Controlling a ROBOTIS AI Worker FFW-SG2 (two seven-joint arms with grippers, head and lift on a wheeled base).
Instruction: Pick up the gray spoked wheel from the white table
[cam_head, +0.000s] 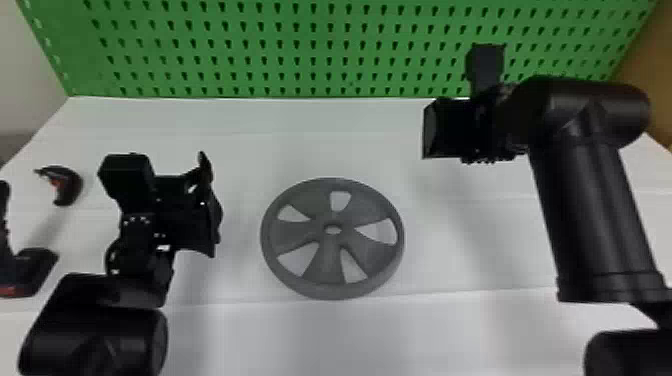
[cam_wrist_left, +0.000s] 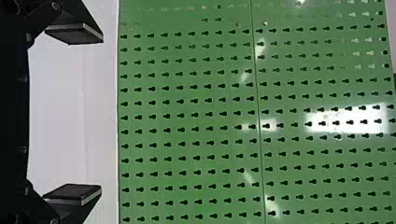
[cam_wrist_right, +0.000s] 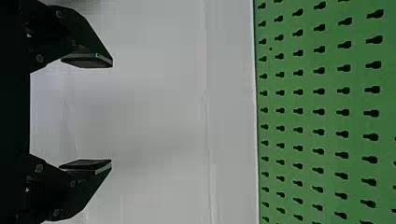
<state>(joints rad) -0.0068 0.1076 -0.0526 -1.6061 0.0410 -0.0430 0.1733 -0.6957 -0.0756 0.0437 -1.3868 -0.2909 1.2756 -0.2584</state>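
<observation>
The gray spoked wheel (cam_head: 327, 287) lies flat on the white table (cam_head: 450, 240), in the middle of the head view. To the left of the wheel, and apart from it, is my left gripper (cam_head: 207, 210). In the left wrist view this left gripper (cam_wrist_left: 74, 114) is open, nothing between its two fingers. My right gripper (cam_head: 435, 130) is beyond the wheel and to its right, toward the back of the table. Seen from the right wrist, the right gripper (cam_wrist_right: 88, 114) is open too, and its fingers hold nothing.
A green pegboard (cam_head: 300, 50) stands along the table's back edge. On the far left are a small dark curved object (cam_head: 67, 185) and a black tool with a red detail (cam_head: 30, 272), both left of the left arm.
</observation>
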